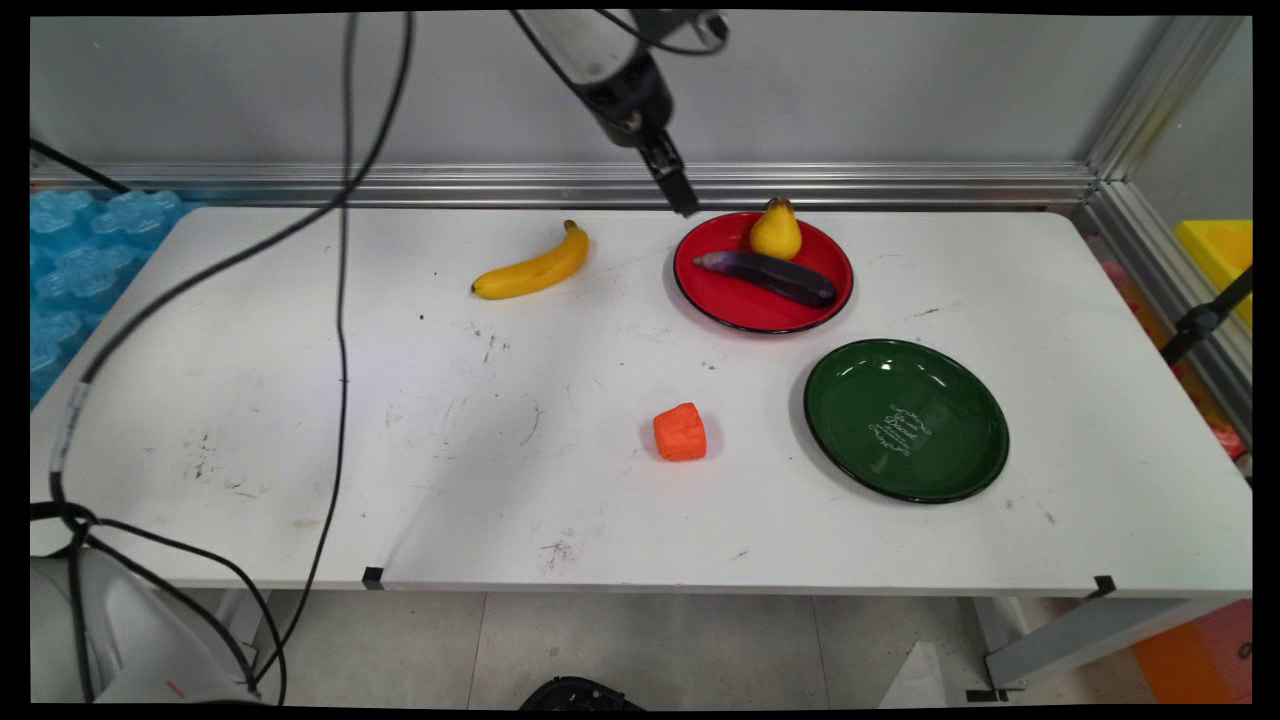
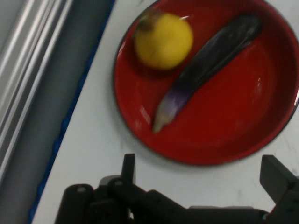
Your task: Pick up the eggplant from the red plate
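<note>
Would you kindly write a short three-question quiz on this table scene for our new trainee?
1. True or false: the green plate holds a fruit.
2. Which two things lie on the red plate?
3. The orange block is nearest: A) the banana B) the green plate C) the claw

Key:
1. False, nothing lies in it.
2. The pear and the eggplant.
3. B

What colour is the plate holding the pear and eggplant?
Red with a thin black rim; the plate shows best in the hand view.
</note>
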You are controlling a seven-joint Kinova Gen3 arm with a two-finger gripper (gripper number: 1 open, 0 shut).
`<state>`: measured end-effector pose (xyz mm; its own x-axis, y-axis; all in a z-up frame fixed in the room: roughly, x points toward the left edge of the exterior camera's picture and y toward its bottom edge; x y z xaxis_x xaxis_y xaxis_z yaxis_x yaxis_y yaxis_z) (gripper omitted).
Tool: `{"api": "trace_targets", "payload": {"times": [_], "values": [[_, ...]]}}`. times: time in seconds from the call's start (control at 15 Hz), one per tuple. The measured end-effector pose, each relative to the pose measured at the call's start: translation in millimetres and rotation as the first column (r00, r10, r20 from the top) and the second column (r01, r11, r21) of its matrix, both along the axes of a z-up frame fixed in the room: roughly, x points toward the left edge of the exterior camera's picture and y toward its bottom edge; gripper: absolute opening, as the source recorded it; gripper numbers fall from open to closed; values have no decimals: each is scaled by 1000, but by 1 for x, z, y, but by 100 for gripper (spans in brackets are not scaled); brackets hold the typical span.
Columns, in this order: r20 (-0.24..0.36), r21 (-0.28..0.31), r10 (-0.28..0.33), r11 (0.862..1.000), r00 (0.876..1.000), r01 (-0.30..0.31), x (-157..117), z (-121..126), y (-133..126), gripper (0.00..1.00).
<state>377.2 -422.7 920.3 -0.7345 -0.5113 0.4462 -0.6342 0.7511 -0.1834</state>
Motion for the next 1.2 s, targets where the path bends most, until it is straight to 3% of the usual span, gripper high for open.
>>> {"api": "trace_targets", "payload": {"times": [0.4,0.87,1.2], "values": [[16,5,-165,986,986,165,-35,-41,-44,100],[31,30,-295,955,955,294,-66,-85,-83,100],[35,46,-358,933,933,356,-80,-105,-96,100]]}}
